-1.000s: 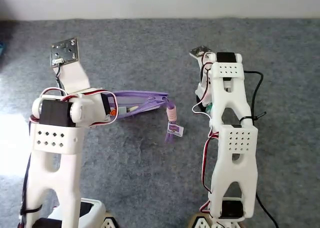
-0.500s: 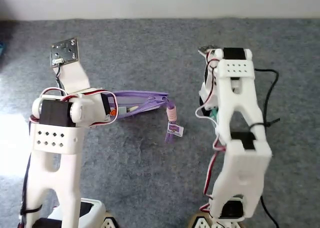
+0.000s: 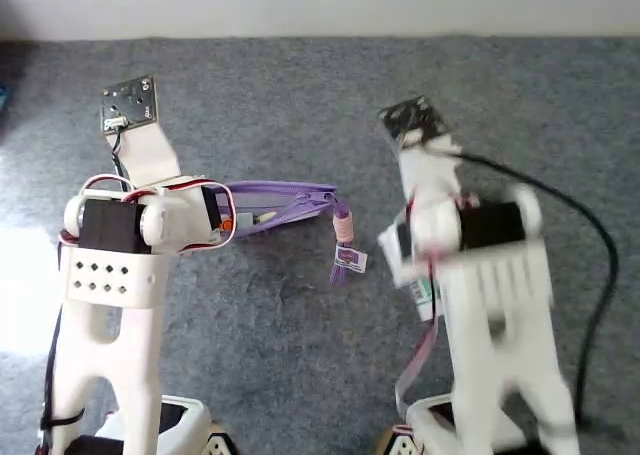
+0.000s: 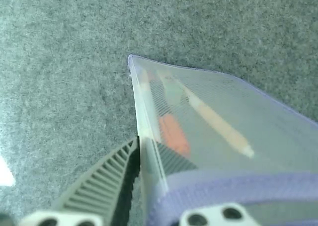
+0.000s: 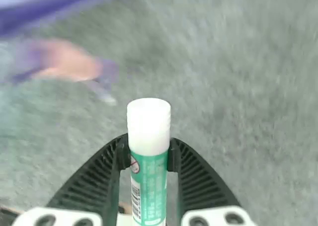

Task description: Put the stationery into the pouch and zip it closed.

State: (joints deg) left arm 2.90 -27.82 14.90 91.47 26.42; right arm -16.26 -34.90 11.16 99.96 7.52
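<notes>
Pouch sits pinched at one end in the left gripper, with pens already inside. The right gripper is clamped on a glue stick, cap forward, and the pouch lies ahead of it and off to one side. I'd feed the stick cap-first along the zip and release it only once it is well inside.

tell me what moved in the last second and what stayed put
The right arm drew back toward its base, carrying the glue stick clamped in its right hand. The left hand stayed gripping the pouch at its edge, and the pouch did not move.
</notes>
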